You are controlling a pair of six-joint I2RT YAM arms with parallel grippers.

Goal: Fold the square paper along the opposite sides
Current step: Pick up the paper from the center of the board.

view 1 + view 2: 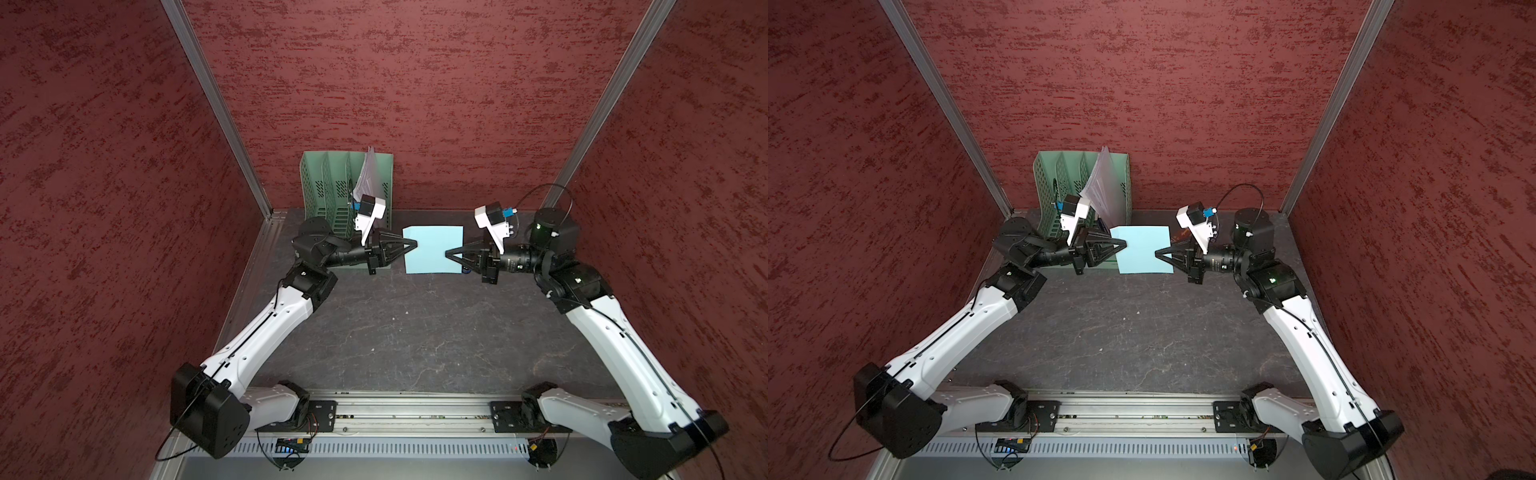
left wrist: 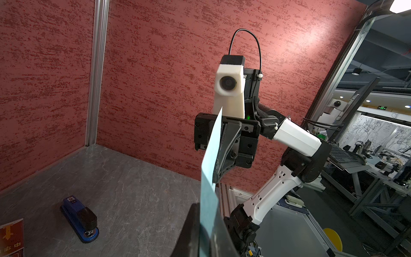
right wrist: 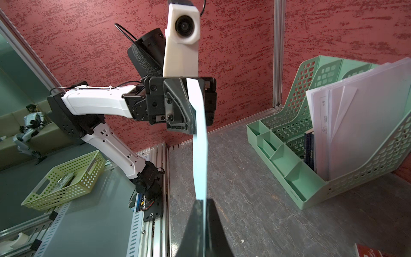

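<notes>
The square paper (image 1: 434, 249) hangs clamped in both arms' jaws near a green file rack (image 1: 320, 187).

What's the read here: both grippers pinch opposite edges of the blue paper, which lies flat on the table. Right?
Not flat on the table. The square paper is held in the air, clear of the table, spanning between the left gripper and the right gripper; the right wrist view shows it. Both do pinch opposite edges.

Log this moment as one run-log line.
square paper: unfolded, held above table | left jaws: shut on one edge | right jaws: shut on opposite edge | fold: not yet made
</notes>
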